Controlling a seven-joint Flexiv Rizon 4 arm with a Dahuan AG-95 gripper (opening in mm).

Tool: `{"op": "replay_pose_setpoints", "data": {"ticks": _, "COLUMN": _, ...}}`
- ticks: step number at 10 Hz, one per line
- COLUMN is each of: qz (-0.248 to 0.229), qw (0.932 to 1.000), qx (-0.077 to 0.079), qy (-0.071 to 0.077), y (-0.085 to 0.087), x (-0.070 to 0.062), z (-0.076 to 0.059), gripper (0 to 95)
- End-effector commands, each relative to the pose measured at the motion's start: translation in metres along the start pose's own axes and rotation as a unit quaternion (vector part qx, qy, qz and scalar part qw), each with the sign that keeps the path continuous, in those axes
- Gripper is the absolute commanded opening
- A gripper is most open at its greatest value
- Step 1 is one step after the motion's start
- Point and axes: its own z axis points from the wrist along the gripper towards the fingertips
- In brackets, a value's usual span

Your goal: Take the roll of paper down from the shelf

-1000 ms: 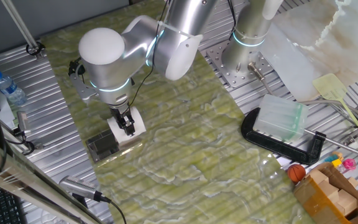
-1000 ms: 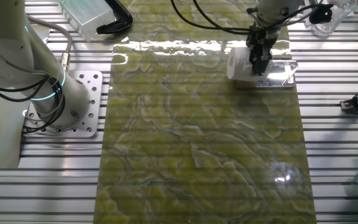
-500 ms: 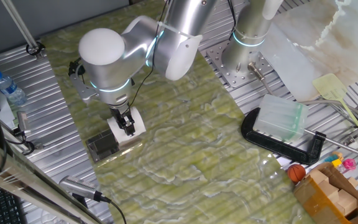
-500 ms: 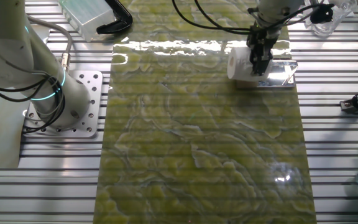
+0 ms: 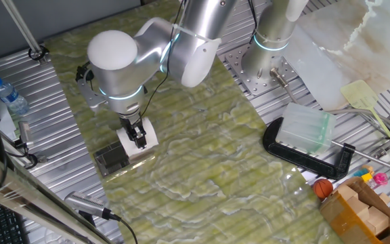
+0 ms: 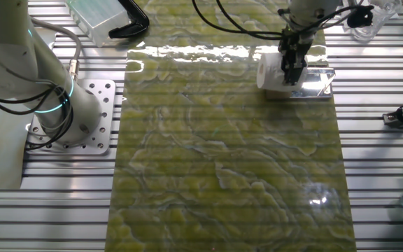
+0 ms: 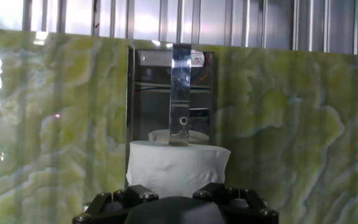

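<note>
The roll of paper (image 5: 143, 140) is a white cylinder beside the shelf (image 5: 110, 158), on the side toward the middle of the mat. It also shows in the other fixed view (image 6: 269, 74), left of the shelf (image 6: 316, 85). My gripper (image 5: 138, 135) comes down from above and is shut on the roll, also in the other fixed view (image 6: 292, 70). In the hand view the roll (image 7: 179, 167) fills the space in front of the gripper (image 7: 179, 147). The shelf's shiny metal arm reaches toward it. The shelf's dark reflective top (image 7: 148, 99) lies beyond. The gripper's dark fingers show at the bottom.
A clear ribbed plastic box (image 5: 305, 129) sits on a black clamp (image 5: 340, 163) at the right. A water bottle (image 5: 9, 95) stands at the left edge. A second robot base (image 6: 61, 105) stands beside the green patterned mat (image 6: 222, 161). Small items lie at the lower right (image 5: 357, 193).
</note>
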Motion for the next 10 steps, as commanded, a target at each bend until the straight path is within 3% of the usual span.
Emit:
{"op": "replay_pose_setpoints", "data": {"ticks": 1, "qz": -0.001, "qw": 1.0, "qx": -0.002, "qy": 0.002, "y": 0.001, "x": -0.001, "z": 0.0, "gripper": 0.0}}
{"op": "replay_pose_setpoints", "data": {"ticks": 10, "qz": 0.003, "qw": 1.0, "qx": -0.004, "qy": 0.004, "y": 0.005, "x": 0.021, "z": -0.003, "gripper": 0.0}}
